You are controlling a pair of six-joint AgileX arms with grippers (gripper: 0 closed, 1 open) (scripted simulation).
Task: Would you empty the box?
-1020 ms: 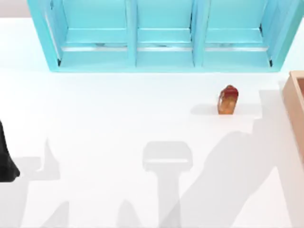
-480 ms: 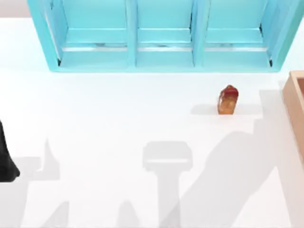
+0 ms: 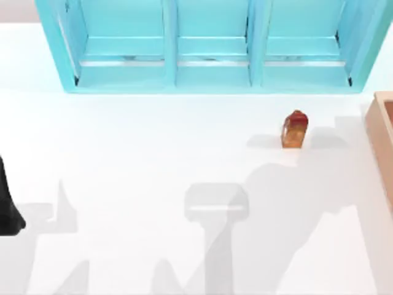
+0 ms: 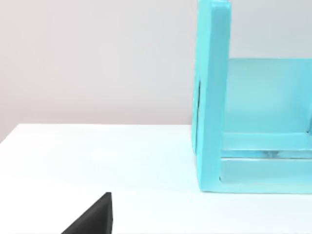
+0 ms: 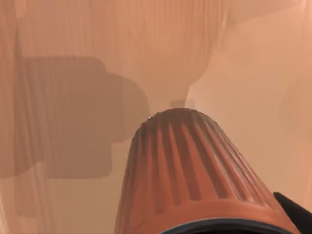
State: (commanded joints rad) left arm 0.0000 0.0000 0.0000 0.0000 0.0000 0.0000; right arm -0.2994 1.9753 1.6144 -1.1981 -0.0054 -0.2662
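Note:
The box [image 3: 384,144] is light tan and lies at the table's right edge, cut off by the top view's border. In the right wrist view its reddish-brown inside [image 5: 97,58] spreads behind an orange ribbed object [image 5: 195,170] that sits very close under the camera. A dark corner of my right gripper [image 5: 294,210] pokes out beside that object. A small red-brown item [image 3: 295,129] stands on the white table, left of the box. My left gripper [image 3: 7,212] is parked at the table's left edge.
A big turquoise three-compartment shelf unit [image 3: 212,74] runs along the back of the table, and its end wall [image 4: 212,97] rises in the left wrist view. Arm shadows fall across the white table [image 3: 153,141] in front of it.
The right arm's shadow on the table has shifted left and away from the box. The small red-brown item and the left arm have stayed put.

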